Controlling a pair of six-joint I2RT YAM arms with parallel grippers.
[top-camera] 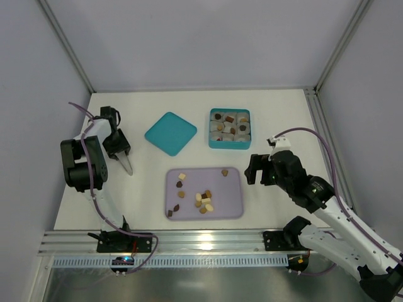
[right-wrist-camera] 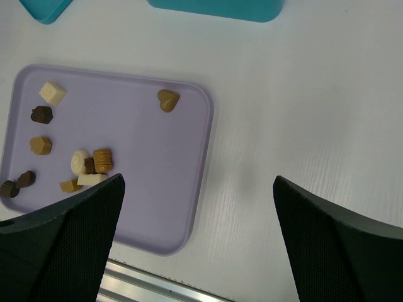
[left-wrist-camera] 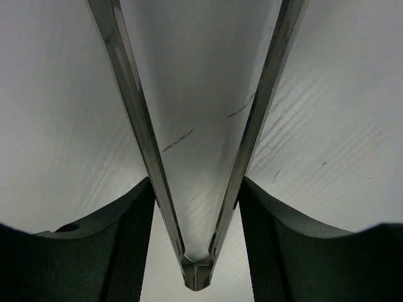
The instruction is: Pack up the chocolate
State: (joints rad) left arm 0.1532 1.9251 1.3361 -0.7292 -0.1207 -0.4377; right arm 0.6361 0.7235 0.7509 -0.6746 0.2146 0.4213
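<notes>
Several chocolates (top-camera: 203,200) lie loose on a lavender tray (top-camera: 233,207); one tan piece (top-camera: 225,171) sits alone at its far right. A teal box (top-camera: 230,146) behind the tray holds white cups with chocolates in them. My left gripper (top-camera: 118,148) is left of the tray, half open around metal tweezers (top-camera: 127,165) whose tips (left-wrist-camera: 198,277) meet, with nothing between them. My right gripper (top-camera: 255,170) hovers open and empty just right of the tray. In the right wrist view, the right gripper (right-wrist-camera: 198,182) is over the tray's right edge (right-wrist-camera: 201,163), with the tan piece (right-wrist-camera: 167,100) ahead.
A teal lid (top-camera: 170,133) lies flat left of the box. An aluminium rail (top-camera: 201,242) runs along the near table edge. White enclosure walls and metal posts (top-camera: 66,47) bound the back and sides.
</notes>
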